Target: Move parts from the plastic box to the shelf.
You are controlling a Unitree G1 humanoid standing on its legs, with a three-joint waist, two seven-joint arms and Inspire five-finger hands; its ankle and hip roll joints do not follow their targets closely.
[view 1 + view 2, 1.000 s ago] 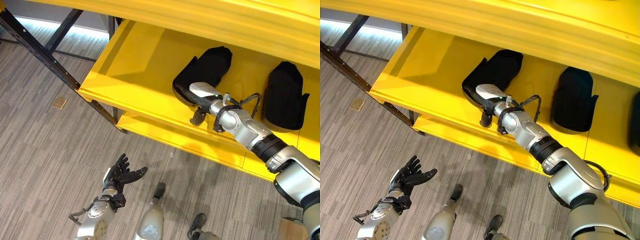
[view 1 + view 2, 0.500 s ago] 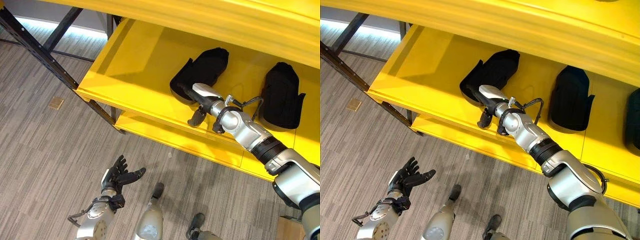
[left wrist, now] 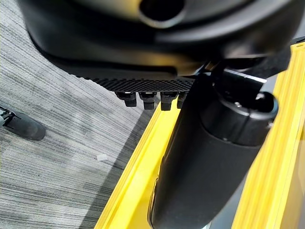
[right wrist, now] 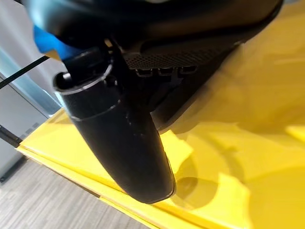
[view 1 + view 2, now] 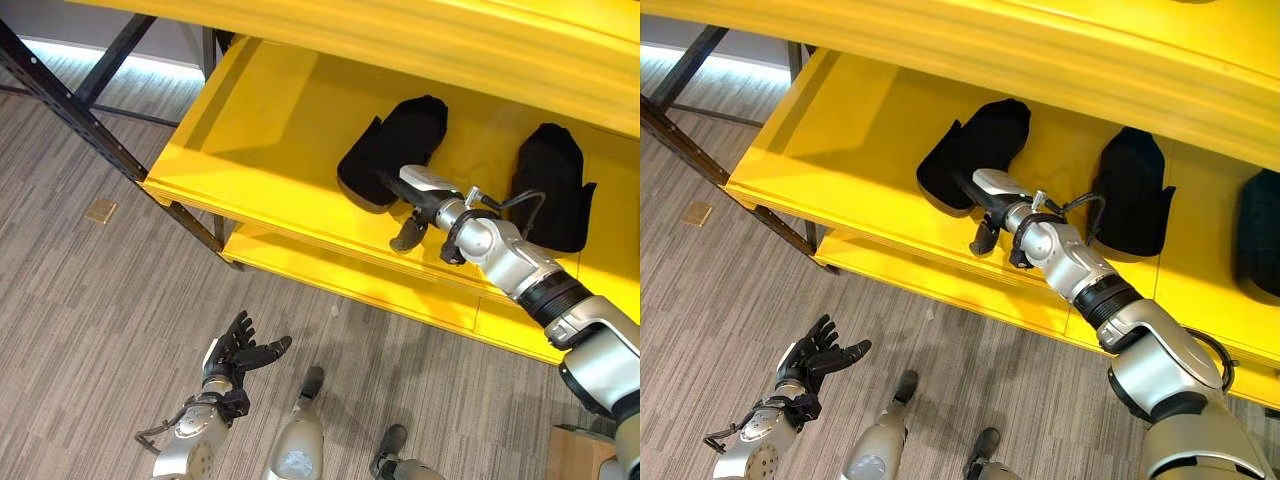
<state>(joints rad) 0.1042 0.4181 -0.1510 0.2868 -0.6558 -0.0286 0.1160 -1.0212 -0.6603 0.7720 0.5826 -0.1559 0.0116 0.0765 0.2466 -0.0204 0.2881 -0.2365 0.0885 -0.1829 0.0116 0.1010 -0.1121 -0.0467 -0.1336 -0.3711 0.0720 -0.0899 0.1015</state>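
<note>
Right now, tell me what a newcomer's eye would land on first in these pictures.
The bright yellow shelf spans the top of the scene, with black parts lying on it. The right hand reaches in at the leftmost black part, its fingers against that part. Low over the grey carpet, the left hand hangs open, holding nothing.

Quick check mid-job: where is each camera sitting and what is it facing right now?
Left eye: head, looking down at yellow shelf, black parts, both arms.
Right eye: same scene; right hand at nearest black part.
Left wrist: along left hand toward floor and shelf edge.
Right wrist: along right hand; shares the shelf with the eye views.
</note>
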